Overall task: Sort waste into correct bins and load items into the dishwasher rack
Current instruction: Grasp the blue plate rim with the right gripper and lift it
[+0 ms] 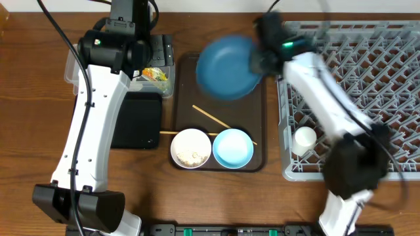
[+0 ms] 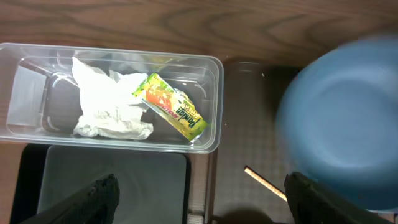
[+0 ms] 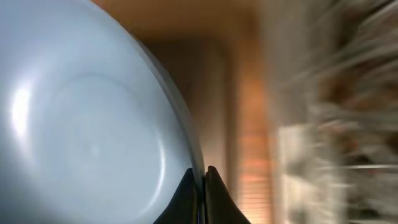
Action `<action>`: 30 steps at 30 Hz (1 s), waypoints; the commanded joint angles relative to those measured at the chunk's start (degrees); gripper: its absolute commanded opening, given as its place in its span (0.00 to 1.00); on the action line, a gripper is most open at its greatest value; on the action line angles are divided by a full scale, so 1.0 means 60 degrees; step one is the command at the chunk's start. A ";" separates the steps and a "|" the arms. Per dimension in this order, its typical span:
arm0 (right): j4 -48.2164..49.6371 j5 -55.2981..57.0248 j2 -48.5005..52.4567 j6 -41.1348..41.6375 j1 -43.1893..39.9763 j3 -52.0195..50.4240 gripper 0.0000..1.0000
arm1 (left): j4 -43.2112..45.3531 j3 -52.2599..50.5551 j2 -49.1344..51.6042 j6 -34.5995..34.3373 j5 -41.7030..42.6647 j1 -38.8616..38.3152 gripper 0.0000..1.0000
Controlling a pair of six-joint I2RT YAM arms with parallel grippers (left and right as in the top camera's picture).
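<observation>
Clear tub (image 2: 212,68): on the counter, left of the brown serving tray (image 1: 260,118), beside its far corner.
Crumpled tissue (image 2: 109,102): inside the clear tub, left part.
Snack wrapper (image 2: 171,106): inside the clear tub, against the tissue, on the side towards the serving tray.
Left hand (image 2: 200,183): above the tub's near wall, left of the serving tray; fingers spread wide apart, nothing between them.
Black tray (image 1: 138,121): left of the serving tray, just beside it and on the near side of the tub.
Chopsticks: one (image 1: 211,118) lies slantwise on the serving tray's middle; the other (image 1: 168,132) crosses its left rim.
White bowl (image 1: 191,147): near-left corner of the serving tray; rice grains (image 1: 191,156) inside.
Dark blue dish (image 1: 226,65): over the serving tray's far end, blurred.
Light blue bowl (image 1: 233,147): near end of the serving tray, touching the white bowl.
Right hand (image 1: 266,56): over the serving tray's far-right corner; fingers (image 3: 186,193) clamped together on the dish's rim.
White cup (image 1: 305,137): in the rack, right of the serving tray.
Dishwasher rack (image 1: 367,59): on the counter, right of the serving tray.
</observation>
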 commanded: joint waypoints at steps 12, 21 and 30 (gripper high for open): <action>-0.0375 0.9395 -0.2776 -0.2233 -0.2313 0.0463 0.01 | -0.0062 0.0058 0.0036 0.0127 -0.0080 0.0015 0.89; 0.2269 1.0091 -0.1501 -0.7005 -0.4306 0.0459 0.01 | -0.0058 0.0058 0.0036 0.0127 -0.0080 0.0015 0.89; 0.4386 0.9311 -0.0047 -0.9449 -0.5479 0.0459 0.01 | -0.0058 0.0058 0.0036 0.0127 -0.0080 0.0015 0.89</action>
